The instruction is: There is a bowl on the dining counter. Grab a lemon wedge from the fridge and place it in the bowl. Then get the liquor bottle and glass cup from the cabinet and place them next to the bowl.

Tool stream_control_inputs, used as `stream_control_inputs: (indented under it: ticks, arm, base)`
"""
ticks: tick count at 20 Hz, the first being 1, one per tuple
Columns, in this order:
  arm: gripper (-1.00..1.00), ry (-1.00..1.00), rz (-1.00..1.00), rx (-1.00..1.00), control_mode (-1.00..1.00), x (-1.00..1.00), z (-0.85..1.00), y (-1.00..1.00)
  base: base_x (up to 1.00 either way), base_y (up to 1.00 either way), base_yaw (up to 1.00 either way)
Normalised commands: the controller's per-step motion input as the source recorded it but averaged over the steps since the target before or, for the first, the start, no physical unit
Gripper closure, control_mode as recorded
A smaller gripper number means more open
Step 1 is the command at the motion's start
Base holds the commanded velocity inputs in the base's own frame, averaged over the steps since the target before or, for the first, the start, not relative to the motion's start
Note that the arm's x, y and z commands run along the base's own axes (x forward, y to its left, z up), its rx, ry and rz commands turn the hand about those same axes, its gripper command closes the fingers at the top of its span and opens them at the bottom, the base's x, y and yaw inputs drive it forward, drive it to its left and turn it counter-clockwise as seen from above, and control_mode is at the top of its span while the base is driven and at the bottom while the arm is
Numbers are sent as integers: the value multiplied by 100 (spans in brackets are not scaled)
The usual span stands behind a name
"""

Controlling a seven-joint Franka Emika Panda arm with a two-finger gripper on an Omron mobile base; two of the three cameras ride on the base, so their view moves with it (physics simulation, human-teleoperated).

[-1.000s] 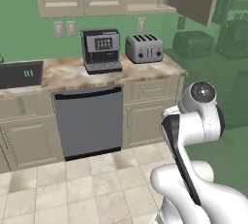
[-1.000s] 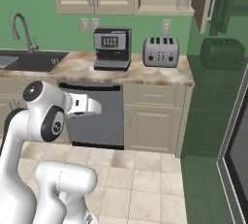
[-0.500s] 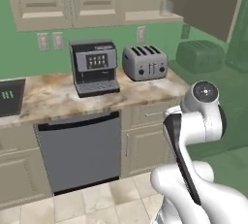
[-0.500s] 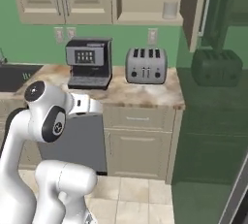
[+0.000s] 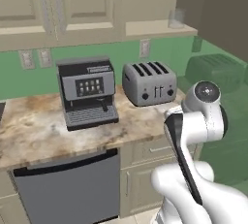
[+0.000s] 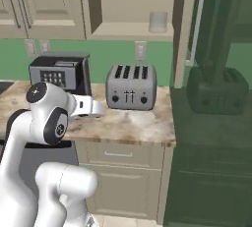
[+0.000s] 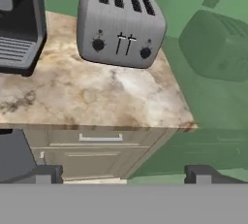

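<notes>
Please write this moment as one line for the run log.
phase: approach counter | claw: open, empty | ahead: toaster, coffee machine on stone top | glass cup on open shelf above

1. All 3 rendered pictures are evenly and softly lit, moderately bright, with no visible lamp and no single clear light direction.
2. Shadows are faint: a soft dark patch lies under the toaster (image 7: pixel 121 24) and beside the coffee machine (image 5: pixel 87 92) on the bench (image 7: pixel 97 97).
3. A green, translucent, glossy surface on the right mirrors the toaster as a dim, hazy reflection (image 6: pixel 216 91).
4. The stone bench shows a pale, washed-out sheen near its middle.
5. Edges look slightly soft and pixelated; no motion blur, no lens bending at the borders.
</notes>
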Motion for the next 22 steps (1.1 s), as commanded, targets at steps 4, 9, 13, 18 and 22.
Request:
stream_control_inputs:
  ticks: [4,9,13,18,22]
  arm:
    - [-100,0,0,0,100,0,0,0]
    - [-100,0,0,0,100,0,0,0]
    - [-100,0,0,0,100,0,0,0]
    - [-100,0,0,0,-100,2,-2,0]
    - [-100,0,0,0,-100,47,0,-9]
  base:
    - [100,-18,14]
    - [92,-26,16]
    - [87,-28,17]
    - [37,-10,10]
    - [0,0,0]
